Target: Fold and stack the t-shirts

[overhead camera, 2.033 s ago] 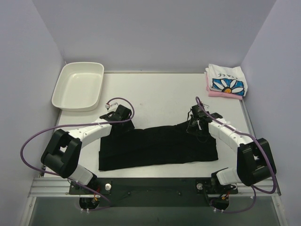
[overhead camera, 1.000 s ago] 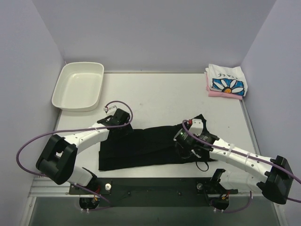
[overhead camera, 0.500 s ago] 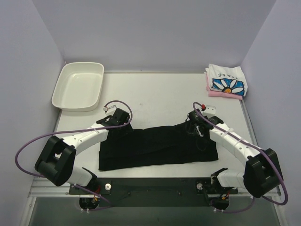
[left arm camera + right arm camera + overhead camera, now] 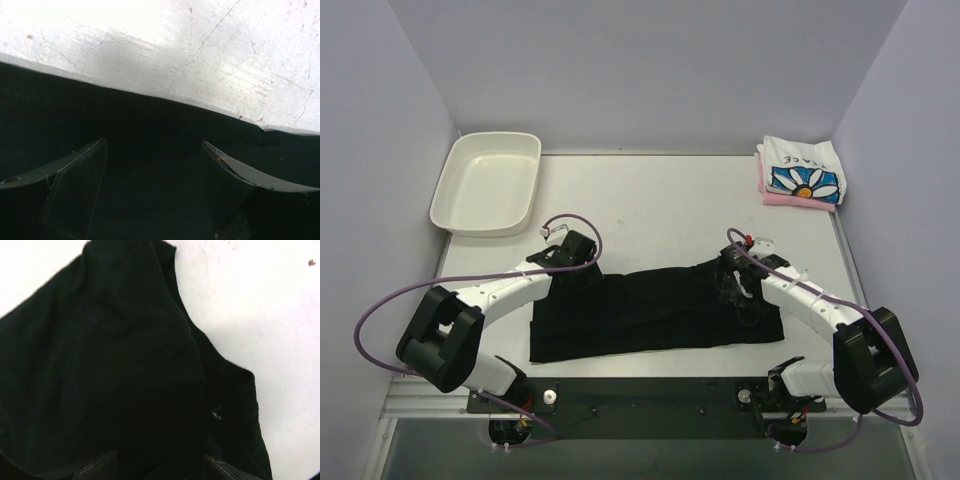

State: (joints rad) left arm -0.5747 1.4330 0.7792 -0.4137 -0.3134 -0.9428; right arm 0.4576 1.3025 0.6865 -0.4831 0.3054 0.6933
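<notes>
The spread-out t-shirt (image 4: pixel 655 312) is lying along the near edge of the table (image 4: pixel 660 200), centred left to right. The tray (image 4: pixel 487 183) is sitting at the far left corner. At the far right corner, the upper folded t-shirt (image 4: pixel 805 170) is resting on the lower folded t-shirt (image 4: pixel 788 199), the 2 lying well apart from the rest.

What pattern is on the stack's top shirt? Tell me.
White shirt with blue daisy print; top external view.

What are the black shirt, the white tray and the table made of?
Large black t-shirt: soft matte cloth; it wrinkles and lies limp. White rectangular tray: probably smooth plastic, maybe ceramic; rounded, faintly shiny rim. Grey table: likely metal; fine scratches, dull shine.
</notes>
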